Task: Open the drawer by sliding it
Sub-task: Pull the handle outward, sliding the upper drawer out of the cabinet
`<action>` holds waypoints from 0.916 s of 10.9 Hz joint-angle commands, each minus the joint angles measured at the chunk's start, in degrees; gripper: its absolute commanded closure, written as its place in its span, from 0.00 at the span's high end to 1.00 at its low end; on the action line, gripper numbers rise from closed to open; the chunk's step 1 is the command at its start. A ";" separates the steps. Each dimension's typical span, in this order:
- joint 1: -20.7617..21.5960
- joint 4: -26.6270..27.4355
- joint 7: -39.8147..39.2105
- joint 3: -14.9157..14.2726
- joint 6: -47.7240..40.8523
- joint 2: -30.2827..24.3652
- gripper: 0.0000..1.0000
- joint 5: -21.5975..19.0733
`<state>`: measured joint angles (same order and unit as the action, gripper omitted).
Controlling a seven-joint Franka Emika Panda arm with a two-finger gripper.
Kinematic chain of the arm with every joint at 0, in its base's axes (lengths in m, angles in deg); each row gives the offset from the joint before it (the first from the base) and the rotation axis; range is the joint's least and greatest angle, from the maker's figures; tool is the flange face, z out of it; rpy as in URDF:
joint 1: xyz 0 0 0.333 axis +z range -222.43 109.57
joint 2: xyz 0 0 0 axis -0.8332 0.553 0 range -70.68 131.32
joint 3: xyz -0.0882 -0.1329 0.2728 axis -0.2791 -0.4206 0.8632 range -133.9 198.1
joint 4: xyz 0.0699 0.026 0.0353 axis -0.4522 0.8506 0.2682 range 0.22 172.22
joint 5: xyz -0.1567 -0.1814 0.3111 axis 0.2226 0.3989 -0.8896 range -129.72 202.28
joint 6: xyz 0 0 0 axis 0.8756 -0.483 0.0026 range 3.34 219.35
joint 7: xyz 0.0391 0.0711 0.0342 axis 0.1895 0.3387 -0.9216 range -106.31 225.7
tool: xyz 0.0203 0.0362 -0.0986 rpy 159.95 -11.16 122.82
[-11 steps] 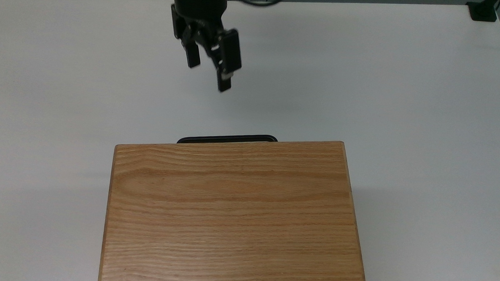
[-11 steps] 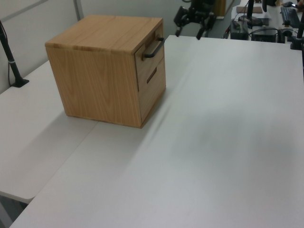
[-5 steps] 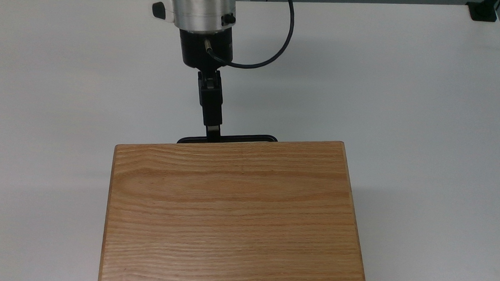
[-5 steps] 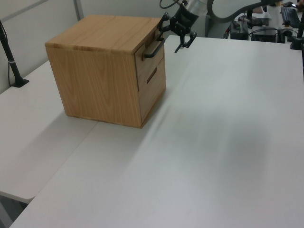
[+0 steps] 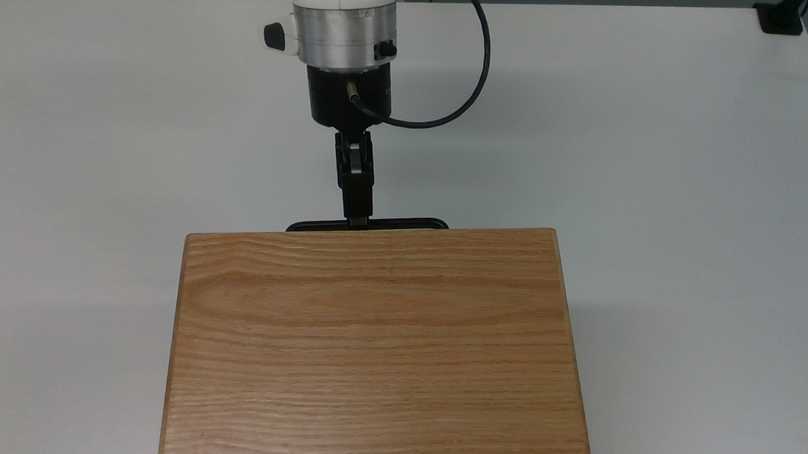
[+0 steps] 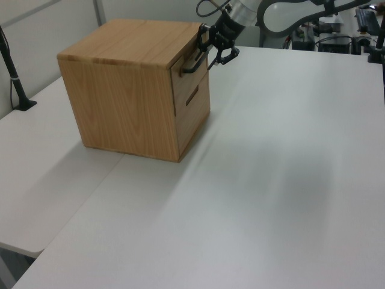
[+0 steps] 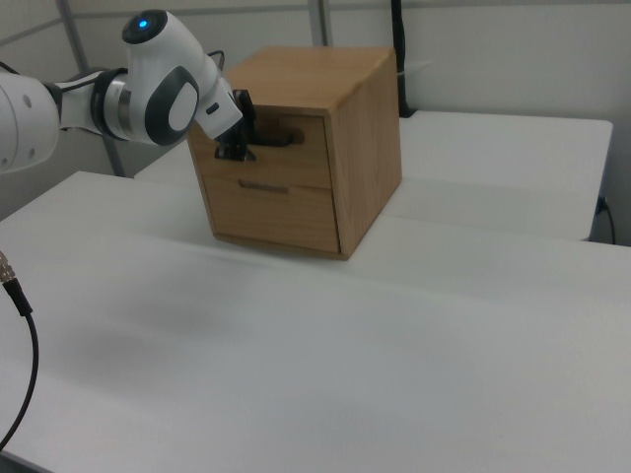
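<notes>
White table (image 6: 283, 180) w/ seam to a second tabletop (image 6: 36, 180); grey partition wall (image 7: 513, 59) behind.

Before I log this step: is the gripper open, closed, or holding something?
Gripper: open, fingers straddling the drawer's black bar handle, not yet clamped on it.

A white table (image 5: 652, 163) is seen, with an oak cabinet (image 5: 378, 349) set near one edge. A black post (image 6: 12, 72) is clamped at another edge.
</notes>
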<state>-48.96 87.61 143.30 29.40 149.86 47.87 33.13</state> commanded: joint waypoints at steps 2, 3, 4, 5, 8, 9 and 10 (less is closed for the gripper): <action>0.09 0.62 0.43 -0.03 1.17 -0.15 0.00 1.22; -0.08 1.50 -0.71 0.06 0.99 -1.20 0.00 0.87; -0.08 3.51 -2.11 0.06 0.82 -3.12 0.00 0.69; -0.08 6.05 -3.43 0.06 0.64 -5.14 0.00 0.60; 0.09 16.59 -7.82 0.06 0.64 -14.09 0.00 -0.53; 0.18 19.58 -10.10 0.06 0.55 -17.08 0.00 -2.63; 0.01 22.05 -13.60 0.06 -0.75 -19.99 0.00 -5.00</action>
<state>-48.99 98.94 139.72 29.35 150.77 38.67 32.21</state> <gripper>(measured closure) 0.850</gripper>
